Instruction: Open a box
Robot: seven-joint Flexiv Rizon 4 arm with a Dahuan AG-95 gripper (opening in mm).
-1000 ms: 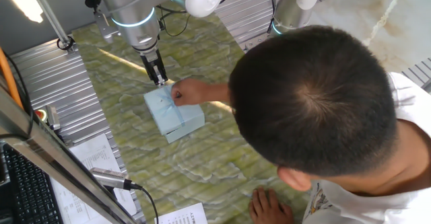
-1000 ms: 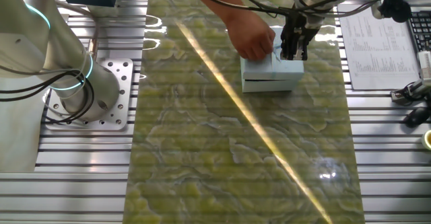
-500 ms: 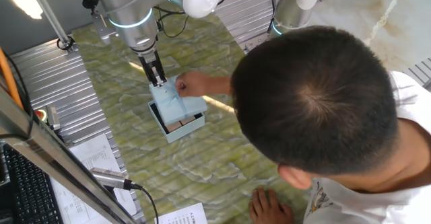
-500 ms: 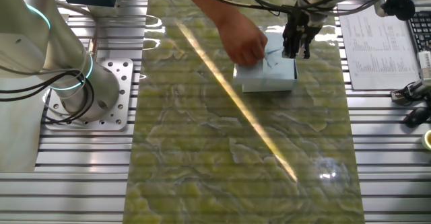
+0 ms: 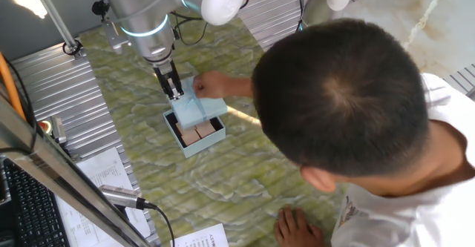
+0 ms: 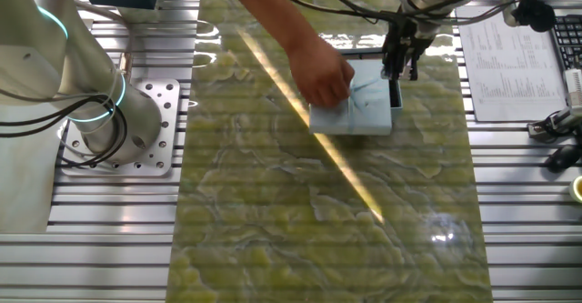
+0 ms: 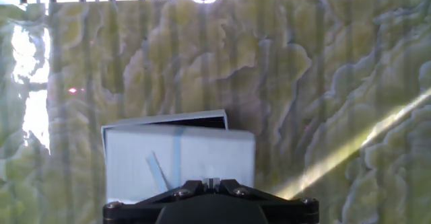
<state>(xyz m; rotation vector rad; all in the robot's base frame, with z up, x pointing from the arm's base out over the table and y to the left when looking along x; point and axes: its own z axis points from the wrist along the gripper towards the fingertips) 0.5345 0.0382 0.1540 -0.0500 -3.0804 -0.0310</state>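
Where lid [image 5: 197, 106] lifts — brown blocks [image 5: 196, 131] inside box [image 5: 194, 142].

I have the Flexiv arm [image 5: 145, 13] entering from 11 o'clock in one fixed view, wrist vertical, gripper [image 5: 173, 91] pointing straight down. In the other fixed view the gripper [image 6: 397, 66] hangs at 1 o'clock. Fingers [image 5: 170, 80] stand close together, pinched on the lid [image 5: 199, 107] edge. The hand view shows the box and lid above the gripper base at 6 o'clock.
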